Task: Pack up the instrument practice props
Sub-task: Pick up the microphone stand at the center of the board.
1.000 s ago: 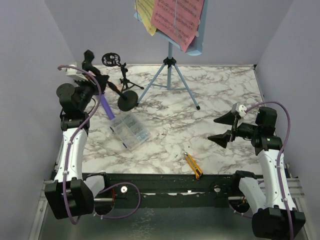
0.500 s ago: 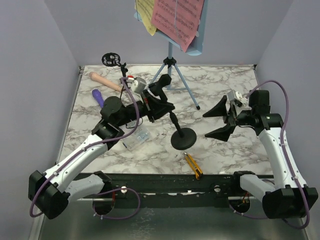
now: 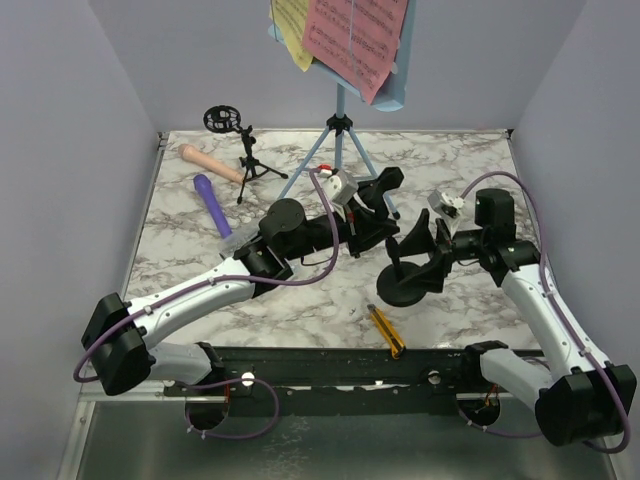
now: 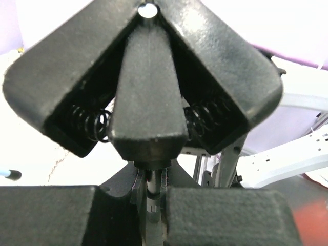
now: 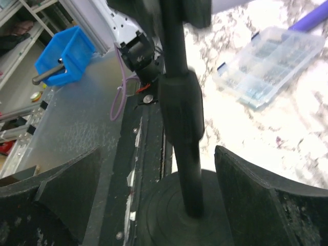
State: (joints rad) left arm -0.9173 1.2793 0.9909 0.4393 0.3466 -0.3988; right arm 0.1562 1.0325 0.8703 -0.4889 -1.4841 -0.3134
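My left gripper [image 3: 372, 212] is shut on the thin pole [image 4: 150, 190] of a black mic mount with a round base [image 3: 406, 286], just under its spring clip [image 4: 147, 87], and holds it mid-table. My right gripper [image 3: 424, 256] is open, its fingers on either side of that pole [image 5: 183, 128] above the base [image 5: 179, 218], not touching. A beige microphone [image 3: 209, 162] and a purple microphone [image 3: 213, 203] lie at the back left. A second black mount on a tripod [image 3: 243, 150] stands there. The light-blue music rack [image 3: 340, 105] holds pink pages [image 3: 355, 35] and a yellow page [image 3: 291, 28].
A yellow-and-black utility knife [image 3: 386, 333] lies near the front edge. A clear plastic box of small parts [image 5: 268, 63] shows in the right wrist view; the left arm hides it from above. The rack's tripod legs [image 3: 372, 180] spread just behind both grippers. Purple walls close in the sides.
My left arm has carried the round-base mount from the back left across to the middle right. My right gripper has moved in until its open fingers stand around the pole.
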